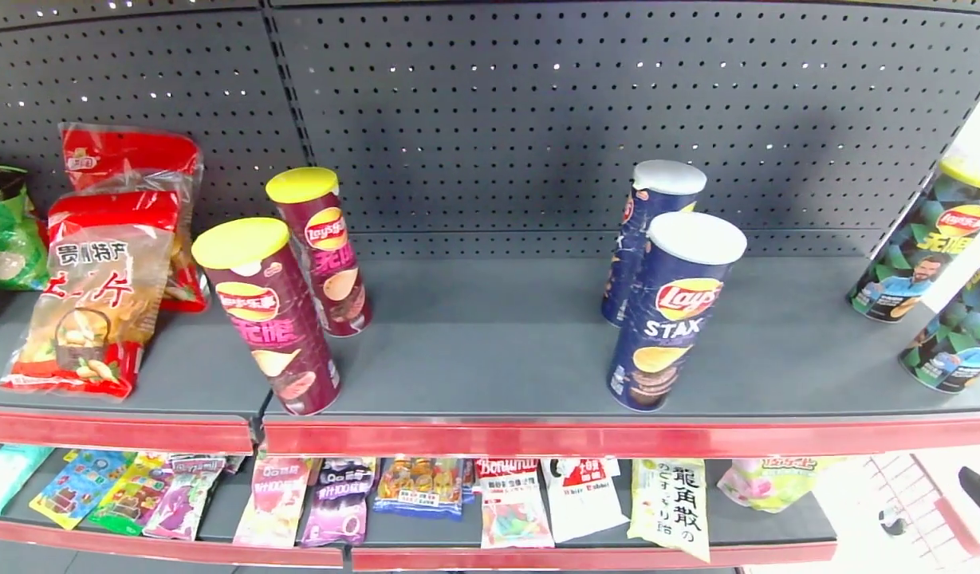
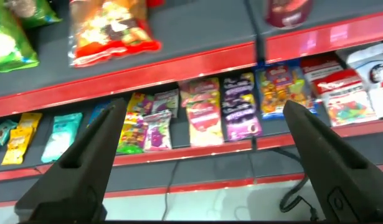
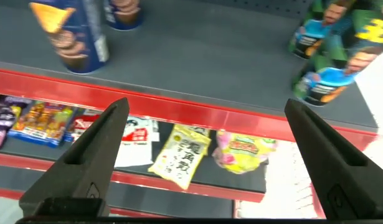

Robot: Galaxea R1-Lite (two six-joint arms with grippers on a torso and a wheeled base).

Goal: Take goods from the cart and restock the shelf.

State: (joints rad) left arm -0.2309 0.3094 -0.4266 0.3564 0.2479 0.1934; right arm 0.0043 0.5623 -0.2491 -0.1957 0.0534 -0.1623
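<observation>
Grey shelf (image 1: pixel 497 343), purple can (image 1: pixel 268 315), blue can (image 1: pixel 671 311)

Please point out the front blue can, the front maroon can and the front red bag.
front blue can (image 1: pixel 686 301), head view, on its label.
front maroon can (image 1: pixel 271 327), head view, on its mid-body.
front red bag (image 1: pixel 84 296), head view, on its middle panel.

Left gripper (image 2: pixel 203 106) stands with jaws spread wide, holding nothing; right gripper (image 3: pixel 207 104) the same, both seemingly tilted a little downward.
</observation>
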